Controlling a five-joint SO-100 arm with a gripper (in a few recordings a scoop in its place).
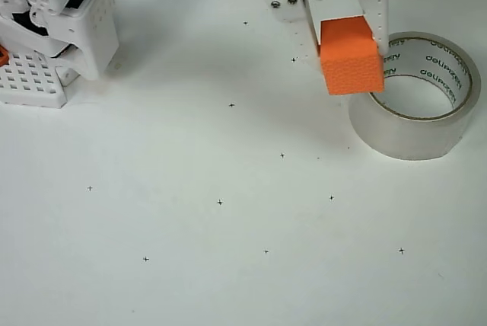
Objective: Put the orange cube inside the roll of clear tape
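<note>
In the overhead view, the orange cube [351, 56] hangs above the table, pinched between the two white fingers of my gripper [348, 36], which is shut on it. The cube overlaps the left rim of the roll of clear tape [415, 132], which lies flat at the right edge with its hole facing up. The whitish core with green lettering [441, 67] shows inside the ring. Part of the roll's left rim is hidden behind the cube.
The white arm base [57, 29] stands at the top left corner. The white table [228, 227] carries small black cross marks across its middle and lower area.
</note>
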